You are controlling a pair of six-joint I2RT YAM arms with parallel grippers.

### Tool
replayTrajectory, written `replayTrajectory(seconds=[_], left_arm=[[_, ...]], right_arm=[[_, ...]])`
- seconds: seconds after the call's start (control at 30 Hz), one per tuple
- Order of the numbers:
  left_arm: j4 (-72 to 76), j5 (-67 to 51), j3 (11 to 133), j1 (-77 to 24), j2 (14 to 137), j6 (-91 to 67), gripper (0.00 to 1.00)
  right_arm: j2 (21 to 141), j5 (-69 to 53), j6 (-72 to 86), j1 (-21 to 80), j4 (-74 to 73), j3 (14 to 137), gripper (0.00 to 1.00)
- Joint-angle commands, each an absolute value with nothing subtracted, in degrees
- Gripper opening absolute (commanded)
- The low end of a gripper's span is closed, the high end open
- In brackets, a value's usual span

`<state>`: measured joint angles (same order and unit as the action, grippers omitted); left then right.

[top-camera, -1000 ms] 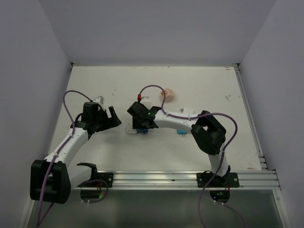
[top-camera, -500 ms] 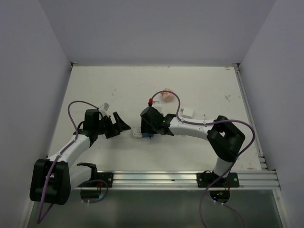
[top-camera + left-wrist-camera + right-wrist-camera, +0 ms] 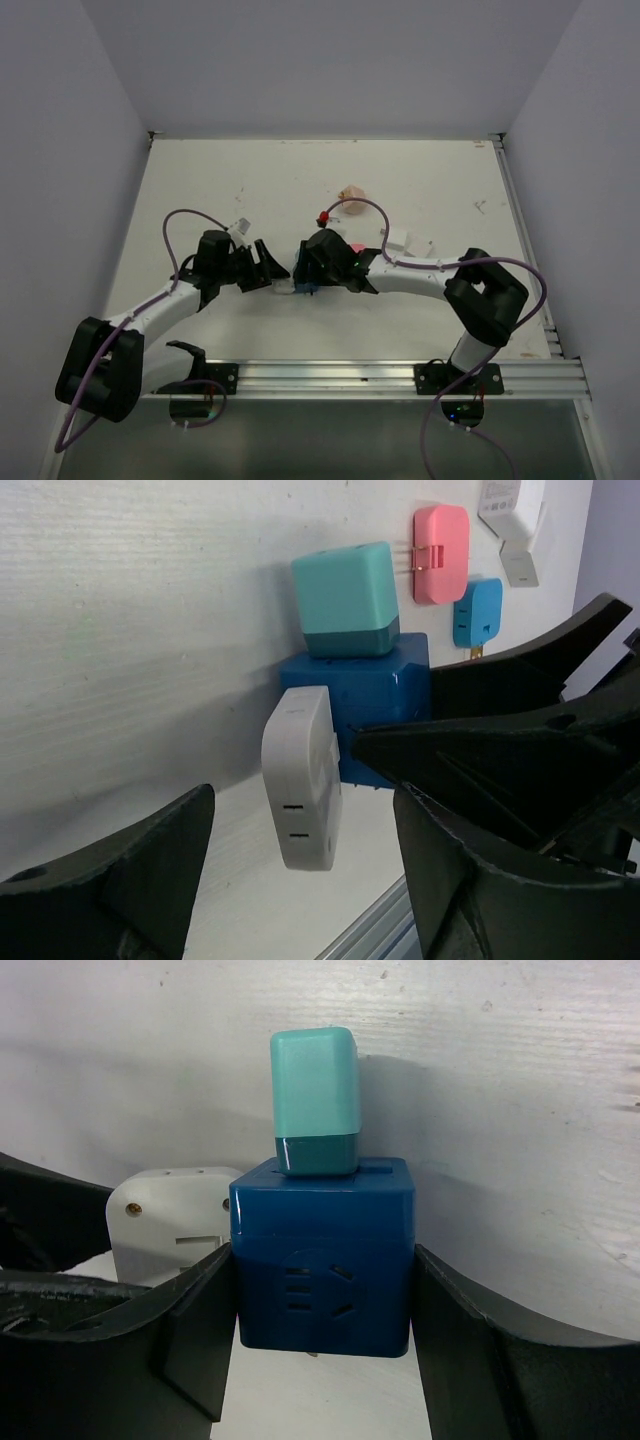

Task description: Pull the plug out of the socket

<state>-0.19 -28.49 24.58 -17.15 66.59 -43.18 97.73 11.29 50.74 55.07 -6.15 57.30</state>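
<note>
A blue cube socket stands on the table with a teal plug in its far face and a white plug in its side face. My right gripper is shut on the blue socket, one finger pressed on each side. In the left wrist view the white plug sticks out of the blue socket, with the teal plug behind. My left gripper is open, its fingers wide apart just short of the white plug, not touching it. In the top view both grippers meet at the socket.
A pink plug, a small blue plug and a white adapter lie loose beyond the socket. A peach-coloured object lies farther back. An aluminium rail runs along the table's near edge.
My left gripper has moved right and nearer, up to the white plug. My right gripper has shifted slightly right and nearer at the socket, its arm swinging round.
</note>
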Motion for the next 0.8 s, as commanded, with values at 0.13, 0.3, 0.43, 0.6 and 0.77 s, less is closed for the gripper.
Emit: replayTrajectory(seconds=[0.13, 0.3, 0.43, 0.6, 0.77], left_arm=[[4.13, -25.31, 26.63, -17.40, 67.59, -43.95, 0.55], [3.87, -26.54, 26.54, -17.58, 67.94, -43.95, 0.50], [2.64, -26.28, 26.37, -17.67, 67.50, -43.60, 0.51], [3.34, -26.19, 25.66, -17.67, 67.59, -44.12, 0.46], [3.87, -27.33, 26.36, -17.75, 67.85, -44.82, 0.32]], right_arm=[[94.75, 8.26, 52.91, 54.84, 1.04, 55.29, 0.00], [94.22, 8.44, 53.00, 54.49, 1.49, 54.58, 0.00], [94.22, 8.18, 53.09, 54.05, 2.11, 54.41, 0.00], [94.39, 7.12, 53.17, 54.05, 2.99, 54.40, 0.00], [93.52, 7.64, 53.09, 53.79, 2.99, 53.70, 0.00]])
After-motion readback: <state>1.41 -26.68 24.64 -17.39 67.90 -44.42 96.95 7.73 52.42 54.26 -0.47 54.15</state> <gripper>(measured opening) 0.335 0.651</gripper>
